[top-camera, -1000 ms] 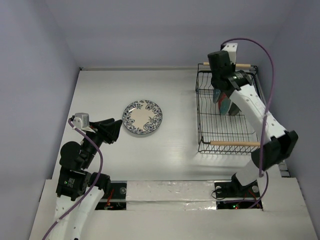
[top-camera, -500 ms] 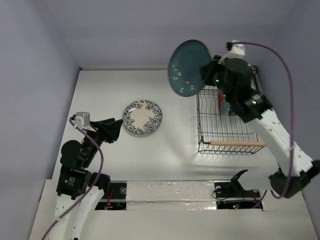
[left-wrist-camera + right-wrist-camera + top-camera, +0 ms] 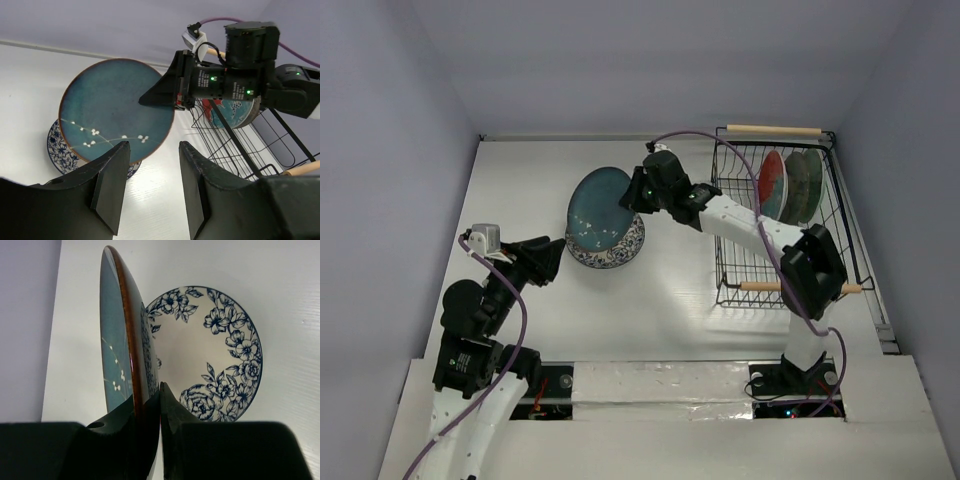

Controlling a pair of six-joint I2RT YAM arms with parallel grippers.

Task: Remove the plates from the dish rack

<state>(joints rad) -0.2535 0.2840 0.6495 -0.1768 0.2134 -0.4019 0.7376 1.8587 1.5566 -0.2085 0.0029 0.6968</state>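
Leftmost, the left claw (image 3: 552,258) hangs open and empty at 9 o'clock, facing the white-blue floral plate (image 3: 608,256) lying flat on the worktop (image 3: 520,180). Within the last second the right claw (image 3: 636,194), clamped on the rim of the dark teal plate (image 3: 598,208), has swung it out of the dish rack (image 3: 775,129) at 2 o'clock and over the floral one, so a second plate is nearly unloaded. The right wrist view alone shows it steeply tilted, while overhead and the left wrist view show at least two plates left racked.

Right pincer (image 3: 638,190) holds teal plate (image 3: 598,208) tilted over floral plate (image 3: 616,253).
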